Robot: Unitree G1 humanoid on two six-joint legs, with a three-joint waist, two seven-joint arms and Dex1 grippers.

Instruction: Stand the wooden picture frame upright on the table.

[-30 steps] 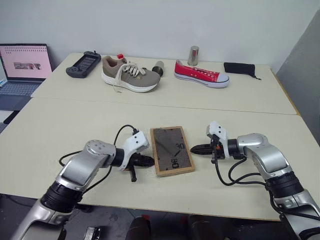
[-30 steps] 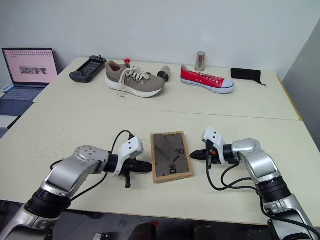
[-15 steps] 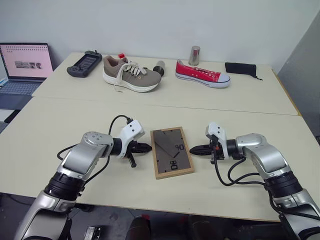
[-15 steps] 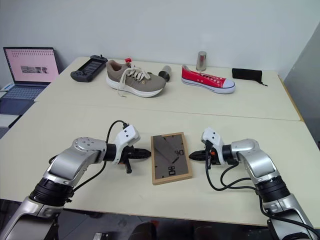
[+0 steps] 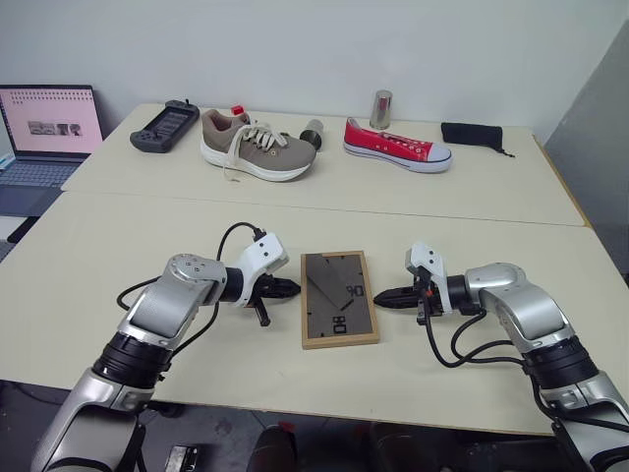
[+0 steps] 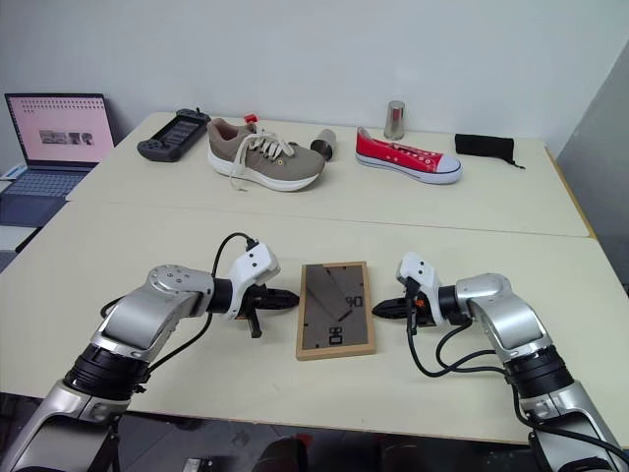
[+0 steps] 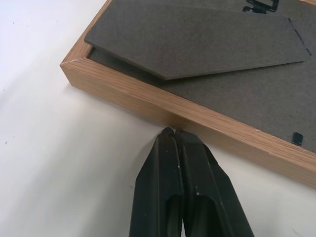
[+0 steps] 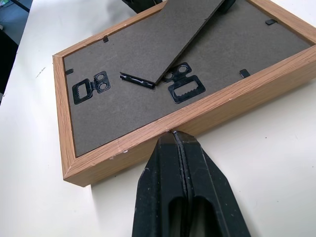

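I see the frame (image 5: 339, 299) lying flat on the near table (image 5: 118, 246), dark backing board up, strut (image 8: 190, 29) lying across the back, roughly between the 2 arms. Left gripper (image 5: 292, 289) has its fingers pressed together, tips at the frame's left long edge; in the left wrist view the tips (image 7: 170, 134) sit right at the wood rail, touching or just short, can't tell which. Right gripper (image 5: 379, 296) is the same: fingers together, nothing held, tips up against the right long edge. The right wrist view puts its tips (image 8: 174, 136) at the rail near the 2 metal hangers (image 8: 186, 88), and contact there looks likely but I can't confirm it. Both grippers point inward at each other, angled slightly down toward the tabletop.

On the far table (image 5: 491, 192), well apart from the frame: a tan sneaker (image 5: 256, 147), a red sneaker (image 5: 395, 147), a handheld game console (image 5: 163, 126), a metal cup (image 5: 380, 108), a dark cylinder (image 5: 312, 131) just beside the tan sneaker, and a black pouch (image 5: 472, 135). A laptop (image 5: 44, 128) sits open off to the left with its screen lit.
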